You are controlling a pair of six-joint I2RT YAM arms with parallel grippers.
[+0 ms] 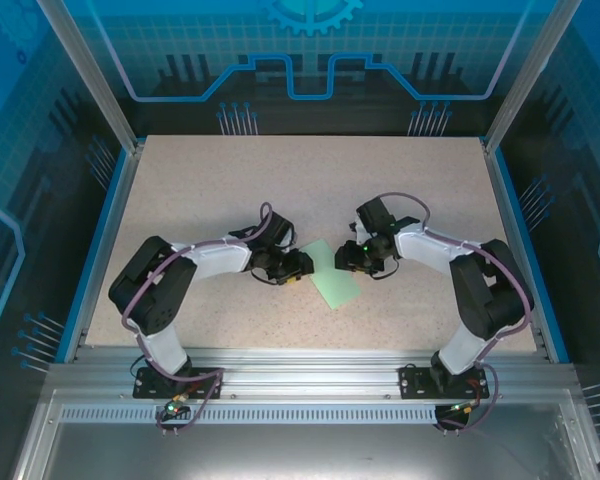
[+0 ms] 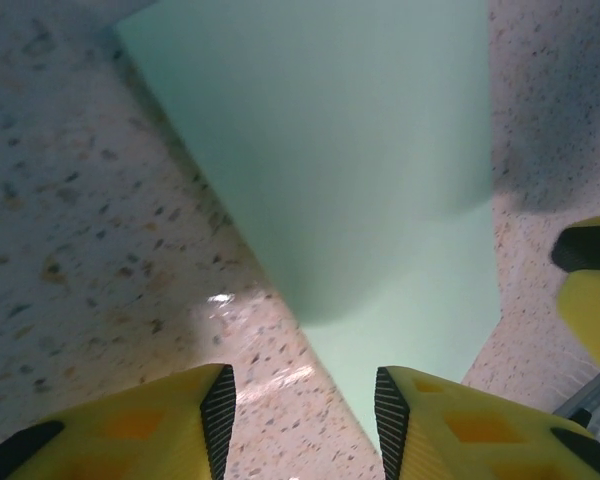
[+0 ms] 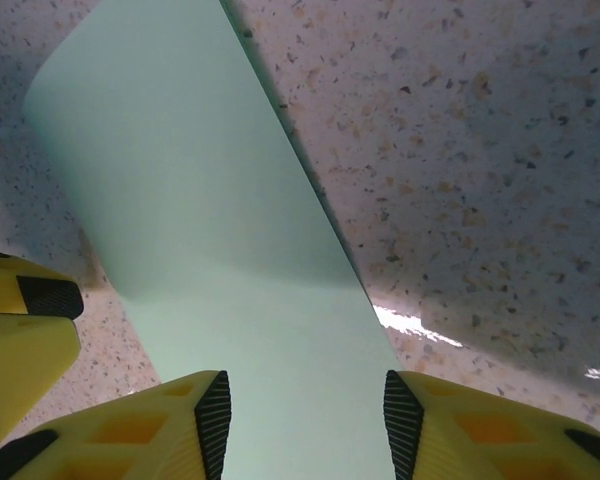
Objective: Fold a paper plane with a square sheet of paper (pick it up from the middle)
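Top view: sheet [image 1: 332, 276], oblong, pale green, flat on the table [image 1: 230, 180] near centre; left gripper [image 1: 300, 266] at its 9 o'clock edge, right gripper [image 1: 342, 258] at its 2 o'clock edge. Left wrist view: left gripper [image 2: 300, 420] spread, pinching nothing; sheet [image 2: 350, 180] runs from 5 to 12 o'clock. Right wrist view: right gripper [image 3: 305, 420] spread, pinching nothing; sheet [image 3: 200, 220] runs from 6 to 11 o'clock.
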